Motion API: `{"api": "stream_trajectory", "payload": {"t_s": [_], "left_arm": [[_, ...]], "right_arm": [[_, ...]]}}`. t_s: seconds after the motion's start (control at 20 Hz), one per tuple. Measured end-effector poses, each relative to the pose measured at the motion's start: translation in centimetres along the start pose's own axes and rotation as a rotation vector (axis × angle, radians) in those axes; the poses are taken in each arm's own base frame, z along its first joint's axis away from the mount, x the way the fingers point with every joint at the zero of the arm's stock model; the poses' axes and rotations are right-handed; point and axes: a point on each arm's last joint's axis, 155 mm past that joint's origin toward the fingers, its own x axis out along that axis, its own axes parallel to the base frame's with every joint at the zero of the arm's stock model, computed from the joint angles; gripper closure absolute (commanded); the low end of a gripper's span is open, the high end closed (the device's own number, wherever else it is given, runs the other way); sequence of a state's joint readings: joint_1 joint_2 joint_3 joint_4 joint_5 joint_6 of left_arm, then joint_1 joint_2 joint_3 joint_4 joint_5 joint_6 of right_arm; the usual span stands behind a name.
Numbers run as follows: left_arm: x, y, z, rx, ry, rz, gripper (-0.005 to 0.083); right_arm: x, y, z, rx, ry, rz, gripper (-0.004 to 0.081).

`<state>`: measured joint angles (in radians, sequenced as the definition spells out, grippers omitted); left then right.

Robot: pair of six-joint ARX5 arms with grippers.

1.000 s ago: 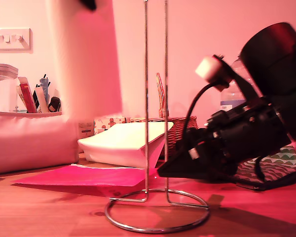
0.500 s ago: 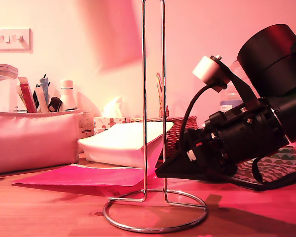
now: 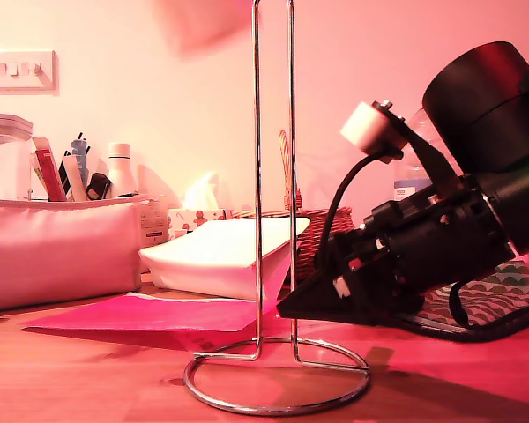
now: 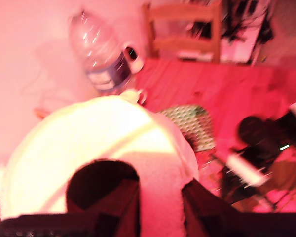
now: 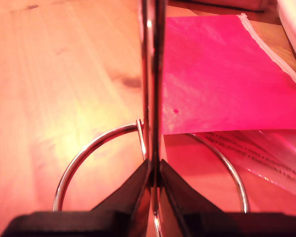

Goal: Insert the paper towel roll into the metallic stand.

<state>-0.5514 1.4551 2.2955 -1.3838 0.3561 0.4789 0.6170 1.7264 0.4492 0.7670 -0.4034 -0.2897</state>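
The metallic stand (image 3: 257, 176) is upright on the wooden table, its ring base (image 3: 273, 407) near the front edge. My second gripper (image 3: 286, 310) reaches in from the exterior view's right and is shut on the stand's upright wires (image 5: 152, 74) just above the ring. Only a blurred pale patch of the paper towel roll (image 3: 198, 19) shows at the top of the exterior view, just left of the stand's top. In the first wrist view the roll (image 4: 79, 143) is seen end-on. My first gripper (image 4: 160, 197) is shut on its wall, one finger in the dark core.
Behind the stand lie a pink paper sheet (image 3: 150, 313), a white tray (image 3: 220, 256) and a wicker basket (image 3: 322, 229). A white organiser (image 3: 53, 251) fills the exterior view's left. A water bottle (image 4: 101, 54) and a patterned mat (image 3: 502, 286) are beyond the second arm.
The roll has risen from the exterior view's upper left almost out of the top and drifted toward the stand. My second gripper stays shut on the stand.
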Motion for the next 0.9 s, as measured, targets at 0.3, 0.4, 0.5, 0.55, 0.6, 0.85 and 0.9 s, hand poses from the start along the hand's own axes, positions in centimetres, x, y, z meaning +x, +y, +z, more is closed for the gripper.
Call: {"api": "stream_trajectory", "payload": {"t_s": [0.3,0.4,0.5,0.55,0.6,0.85,0.9], "left_arm": [[1.1,-1.1,0.2,0.0,0.008,-0.047,0.0798],[1.2,-1.6,0.4,-0.007,0.005,-0.061,0.0798],[1.3,-2.0,0.5,-0.002,0.002,-0.072,0.0798],[1.3,-2.1,0.6,-0.001,0.001,-0.076,0.0798],[1.3,-2.1,0.6,-0.001,0.001,-0.076,0.0798],[1.3,-2.1,0.6,-0.011,0.002,-0.075,0.0798],[1.3,-2.1,0.6,-0.013,0.002,-0.075,0.0798]], "right_arm": [[0.8,-0.3,-0.3,0.003,0.008,0.002,0.0783],[0.9,-0.3,-0.4,0.004,0.011,0.0,0.0783],[0.9,-0.6,-0.6,0.001,0.016,-0.015,0.0783],[0.9,-0.7,-0.6,-0.011,0.017,-0.017,0.0783],[0.9,-0.9,-0.7,-0.007,0.019,-0.02,0.0783],[0.3,-3.3,-1.1,0.014,0.023,-0.073,0.0783],[0.3,-3.5,-1.2,0.016,0.023,-0.078,0.0783]]}}
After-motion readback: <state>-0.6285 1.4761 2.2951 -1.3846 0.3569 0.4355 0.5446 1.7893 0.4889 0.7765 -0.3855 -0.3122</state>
